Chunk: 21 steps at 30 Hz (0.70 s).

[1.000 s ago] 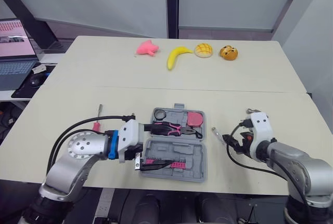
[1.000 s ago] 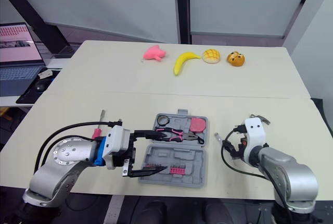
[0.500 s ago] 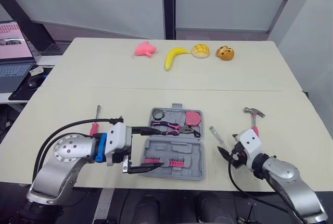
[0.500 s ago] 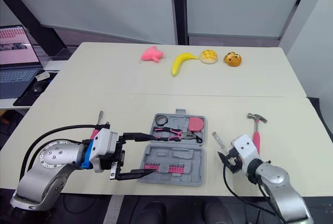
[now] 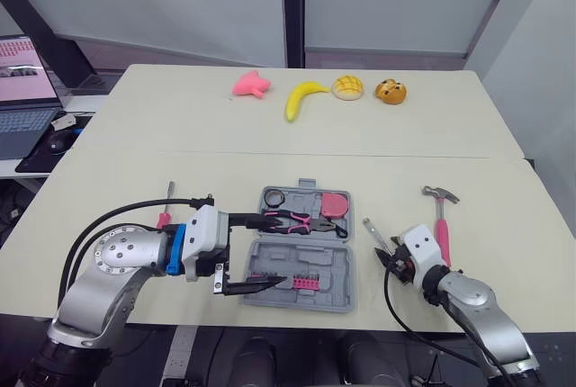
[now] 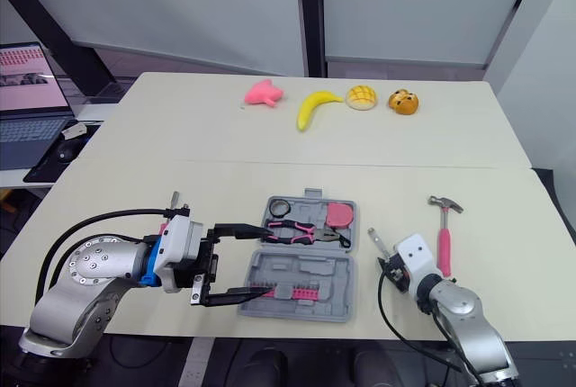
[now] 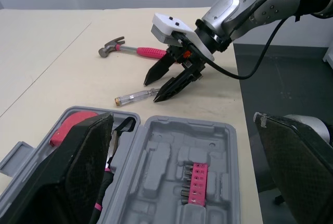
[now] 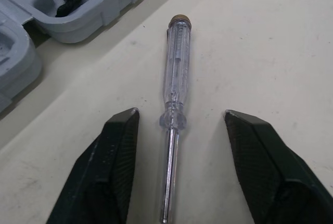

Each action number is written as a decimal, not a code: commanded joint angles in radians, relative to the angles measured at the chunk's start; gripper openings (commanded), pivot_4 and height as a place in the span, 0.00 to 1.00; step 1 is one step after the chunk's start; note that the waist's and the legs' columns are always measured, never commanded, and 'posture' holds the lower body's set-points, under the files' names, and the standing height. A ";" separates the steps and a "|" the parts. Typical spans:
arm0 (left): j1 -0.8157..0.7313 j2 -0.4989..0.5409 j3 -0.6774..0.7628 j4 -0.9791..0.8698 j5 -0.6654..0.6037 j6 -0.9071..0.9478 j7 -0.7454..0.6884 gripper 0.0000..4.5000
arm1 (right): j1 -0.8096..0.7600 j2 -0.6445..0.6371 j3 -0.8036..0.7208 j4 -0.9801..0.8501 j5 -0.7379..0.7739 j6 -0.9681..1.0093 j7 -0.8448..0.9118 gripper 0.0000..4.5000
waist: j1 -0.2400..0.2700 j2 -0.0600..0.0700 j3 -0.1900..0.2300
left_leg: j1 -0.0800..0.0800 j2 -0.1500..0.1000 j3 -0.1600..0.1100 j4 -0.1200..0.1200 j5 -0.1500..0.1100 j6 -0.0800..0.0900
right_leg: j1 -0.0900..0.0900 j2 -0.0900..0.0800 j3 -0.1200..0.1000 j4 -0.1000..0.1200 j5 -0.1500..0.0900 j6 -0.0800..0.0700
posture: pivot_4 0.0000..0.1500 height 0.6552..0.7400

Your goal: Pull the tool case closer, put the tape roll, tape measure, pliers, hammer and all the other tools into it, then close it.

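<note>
Straddling clear screwdriver (image 8: 177,78) on surface (image 5: 135,198) just right of open case (image 5: 306,279), right jaws wide, not touching it, left jaws wide at case's left side, pliers (image 5: 292,221), tape roll (image 5: 274,197), tape measure (image 5: 337,204) inside, hammer (image 5: 441,225) on surface further right

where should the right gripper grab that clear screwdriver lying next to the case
Take the clear screwdriver by its thick transparent handle, not the thin metal shaft. It lies flat on the table, so probably come straight down from above, closing across its width; the right gripper is open with a finger on either side of it.
</note>
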 commanded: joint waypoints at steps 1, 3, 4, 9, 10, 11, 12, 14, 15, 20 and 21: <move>-0.016 -0.002 0.006 -0.033 -0.031 -0.001 -0.006 1.00 | 0.005 0.010 -0.002 -0.006 -0.003 -0.018 -0.011 0.38 | 0.000 0.000 0.000 | 0.000 0.000 0.000 0.000 0.000 0.000 | 0.000 0.000 0.000 0.000 0.000 0.000 | 1.00 1.00; -0.020 0.000 0.007 -0.032 -0.033 0.001 -0.004 1.00 | 0.005 0.014 -0.003 -0.005 0.002 -0.023 -0.011 0.31 | 0.000 0.000 0.000 | 0.000 0.000 0.000 0.000 0.000 0.000 | 0.000 0.000 0.000 0.000 0.000 0.000 | 1.00 1.00; -0.022 0.002 0.008 -0.032 -0.034 0.002 -0.004 1.00 | 0.005 0.015 -0.002 -0.005 0.002 -0.025 -0.011 0.26 | 0.000 0.000 0.000 | 0.000 0.000 0.000 0.000 0.000 0.000 | 0.000 0.000 0.000 0.000 0.000 0.000 | 1.00 1.00; -0.022 0.011 0.021 -0.032 -0.037 0.007 -0.001 1.00 | 0.008 0.015 -0.005 -0.008 0.005 -0.027 -0.011 0.08 | 0.000 0.000 0.000 | 0.000 0.000 0.000 0.000 0.000 0.000 | 0.000 0.000 0.000 0.000 0.000 0.000 | 1.00 1.00; -0.017 0.016 0.032 -0.033 -0.041 0.017 0.006 1.00 | 0.011 0.009 -0.011 -0.019 0.006 -0.031 -0.009 0.07 | 0.000 0.000 0.000 | 0.000 0.000 0.000 0.000 0.000 0.000 | 0.000 0.000 0.000 0.000 0.000 0.000 | 1.00 1.00; -0.014 0.020 0.039 -0.034 -0.043 0.024 0.010 1.00 | 0.013 0.005 -0.015 -0.027 0.007 -0.035 -0.007 0.07 | 0.000 0.000 0.000 | 0.000 0.000 0.000 0.000 0.000 0.000 | 0.000 0.000 0.000 0.000 0.000 0.000 | 1.00 1.00; -0.007 0.027 0.053 -0.034 -0.047 0.037 0.021 1.00 | 0.016 -0.010 -0.022 -0.047 0.003 -0.035 -0.001 0.07 | 0.000 0.000 0.000 | 0.000 0.000 0.000 0.000 0.000 0.000 | 0.000 0.000 0.000 0.000 0.000 0.000 | 1.00 1.00; 0.002 0.037 0.079 -0.033 -0.042 0.056 0.044 1.00 | 0.018 -0.041 -0.030 -0.082 -0.005 -0.035 0.011 0.07 | 0.000 0.000 0.000 | 0.000 0.000 0.000 0.000 0.000 0.000 | 0.000 0.000 0.000 0.000 0.000 0.000 | 1.00 1.00; 0.016 0.050 0.107 -0.025 -0.038 0.062 0.052 1.00 | 0.012 -0.083 -0.032 -0.119 -0.018 -0.040 0.035 0.07 | -0.001 0.000 0.000 | 0.000 0.000 0.000 0.000 0.000 0.000 | 0.000 0.000 0.000 0.000 0.000 0.000 | 1.00 1.00; 0.099 0.128 0.191 0.017 -0.003 0.037 0.016 1.00 | -0.072 -0.264 -0.009 -0.263 -0.034 -0.002 0.167 0.07 | -0.009 0.001 0.000 | 0.000 0.000 0.000 0.000 0.000 0.000 | 0.000 0.000 0.000 0.000 0.000 0.000 | 1.00 1.00; 0.113 0.144 0.204 0.027 0.006 0.027 0.007 1.00 | -0.104 -0.292 0.005 -0.297 -0.022 0.034 0.199 0.07 | -0.010 0.001 0.000 | 0.000 0.000 0.000 0.000 0.000 0.000 | 0.000 0.000 0.000 0.001 0.000 0.000 | 1.00 1.00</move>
